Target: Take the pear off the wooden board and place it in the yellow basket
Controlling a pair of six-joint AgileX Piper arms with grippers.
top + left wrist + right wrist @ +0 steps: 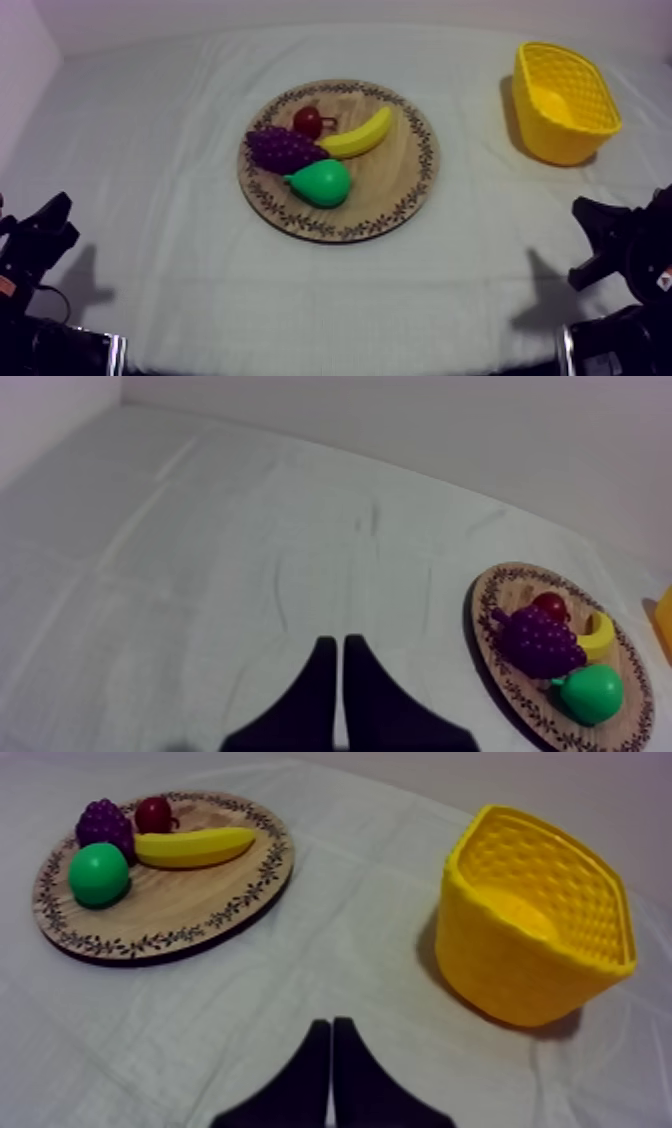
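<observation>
One pear (322,183) lies on the wooden board (392,172), beside the grapes (283,150).

my desk (180,230) lies under a grey-white cloth (200,576) marked with soft creases and folds. a plain pale wall (300,12) runs along its far edge, and a second wall (20,60) stands close at my left. the light is soft and even, faintly violet. dim shadows (540,290) lie on the cloth near me.
</observation>
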